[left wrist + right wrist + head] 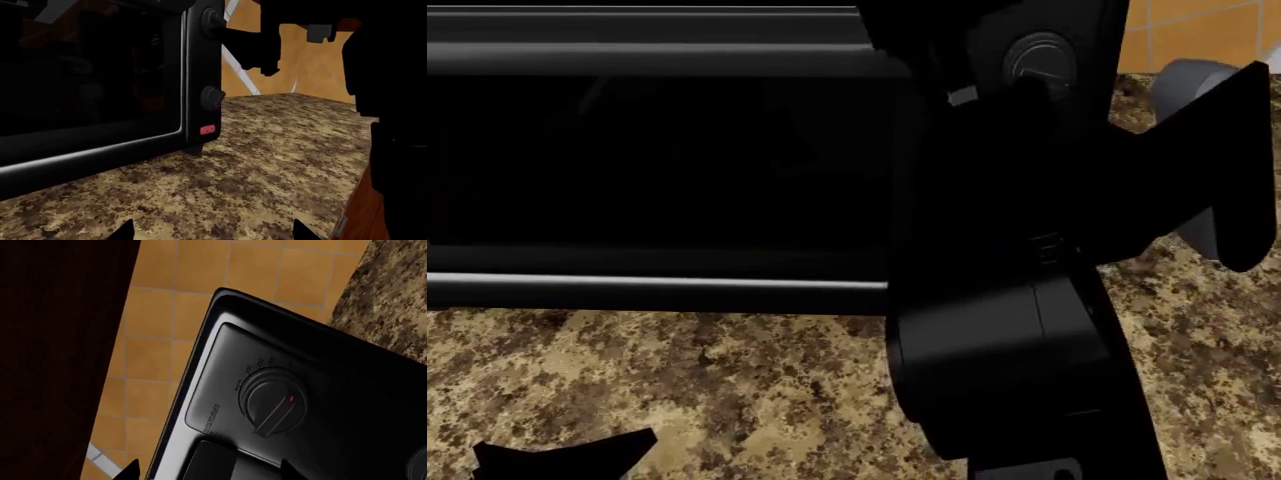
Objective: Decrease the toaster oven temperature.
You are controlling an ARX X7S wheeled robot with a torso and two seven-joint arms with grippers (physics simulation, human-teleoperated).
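Reaching at the toaster oven (pixel 100 85), the right gripper (pixel 250 47) sits at the upper temperature knob (pixel 273 401); can't tell if its fingers are spread or pinching the knob. Oven stands on the speckled worktop (pixel 267 165), back against the tiled wall (pixel 200 300). Lower knob (pixel 212 97) and red button (pixel 207 130) untouched. Left gripper (pixel 213 232) hovers low over the worktop's front part, tips apart, holding nothing.
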